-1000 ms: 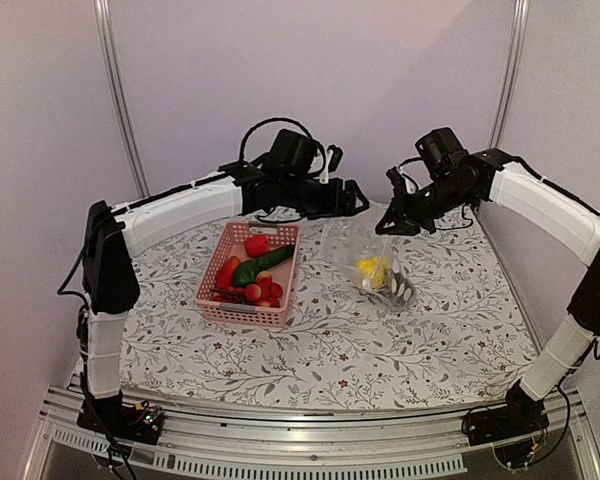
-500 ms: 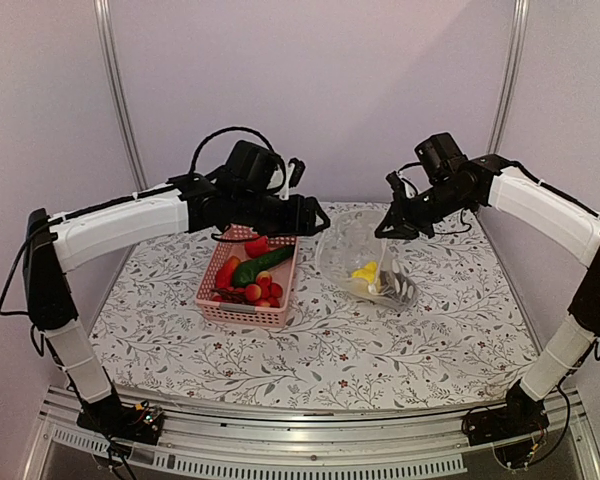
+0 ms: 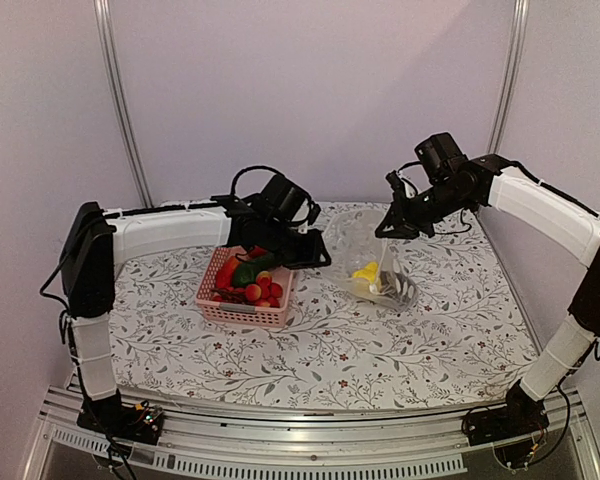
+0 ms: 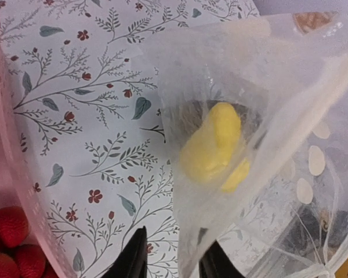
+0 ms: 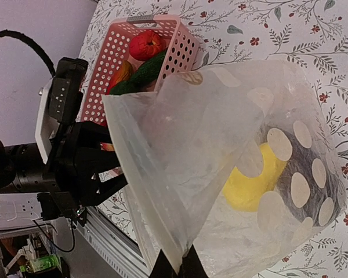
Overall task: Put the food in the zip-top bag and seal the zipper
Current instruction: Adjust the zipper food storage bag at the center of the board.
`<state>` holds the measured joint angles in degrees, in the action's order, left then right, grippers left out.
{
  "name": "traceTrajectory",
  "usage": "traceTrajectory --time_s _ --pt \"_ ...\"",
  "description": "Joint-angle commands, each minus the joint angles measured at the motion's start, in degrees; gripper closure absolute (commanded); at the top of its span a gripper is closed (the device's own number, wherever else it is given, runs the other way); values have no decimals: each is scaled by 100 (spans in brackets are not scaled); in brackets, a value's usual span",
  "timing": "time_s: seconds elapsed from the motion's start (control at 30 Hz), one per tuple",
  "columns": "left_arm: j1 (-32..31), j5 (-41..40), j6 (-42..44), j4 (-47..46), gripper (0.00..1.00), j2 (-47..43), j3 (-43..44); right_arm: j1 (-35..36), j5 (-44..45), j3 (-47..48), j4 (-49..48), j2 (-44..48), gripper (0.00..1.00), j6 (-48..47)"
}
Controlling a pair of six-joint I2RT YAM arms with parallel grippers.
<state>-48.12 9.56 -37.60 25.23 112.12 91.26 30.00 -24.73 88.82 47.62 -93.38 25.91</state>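
Note:
The clear dotted zip-top bag [image 3: 360, 250] hangs from my right gripper [image 3: 383, 228], which is shut on its mouth edge [image 5: 177, 263]. The zipper strip [image 5: 142, 174] runs down that lifted edge. Inside the bag [image 5: 220, 133] lie a yellow food piece [image 5: 252, 188] and something dark [image 5: 332, 194]. My left gripper [image 3: 320, 258] is low between basket and bag. Its jaws [image 4: 173, 263] stand apart with the bag's near edge [image 4: 188, 243] between them, close to the right finger. More food fills the pink basket [image 3: 242, 312]: a red piece [image 5: 146, 45], a green one [image 5: 145, 72], red round ones [image 4: 8, 226].
The pink basket's rim [image 4: 6, 145] sits just left of my left gripper. A flowered cloth [image 3: 380, 350] covers the table. The left arm reaches over the basket's back end. Frame posts and plain walls stand behind.
My left gripper pulled back from the bag's mouth, dropped beside the bag's left edge, and its jaws narrowed. The right gripper kept its hold in place.

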Motion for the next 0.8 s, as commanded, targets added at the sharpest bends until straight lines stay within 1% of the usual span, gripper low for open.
traceTrajectory --time_s 0.0,0.1,0.13,0.23,0.3,0.47,0.6,0.67,0.7,0.77 --pt "-56 340 -55 34 82 421 529 31 523 91 325 112 97 -151" --pt "-63 371 -159 -260 98 337 666 178 1168 274 714 59 90 -165" --pt "-59 367 -201 -400 100 289 696 251 1366 333 825 36 88 -176" --pt "-74 294 -331 -578 100 208 884 380 1892 621 1259 -59 86 -154" --pt "-88 335 -428 -572 100 218 1117 392 2023 840 1473 -66 86 -103" --pt "-178 300 -522 -478 100 359 1645 446 2317 1377 1809 47 98 81" --pt "-213 108 -712 -441 100 784 2227 481 2901 1456 2046 18 100 57" --pt "-200 333 -801 -243 100 1172 2743 481 3065 1572 2131 -40 100 8" --pt "-205 600 -773 -223 94 1396 2987 474 3152 1621 2128 -47 100 -23" --pt "-210 880 -619 -119 70 1508 3292 448 3440 1828 2223 -85 100 -101"
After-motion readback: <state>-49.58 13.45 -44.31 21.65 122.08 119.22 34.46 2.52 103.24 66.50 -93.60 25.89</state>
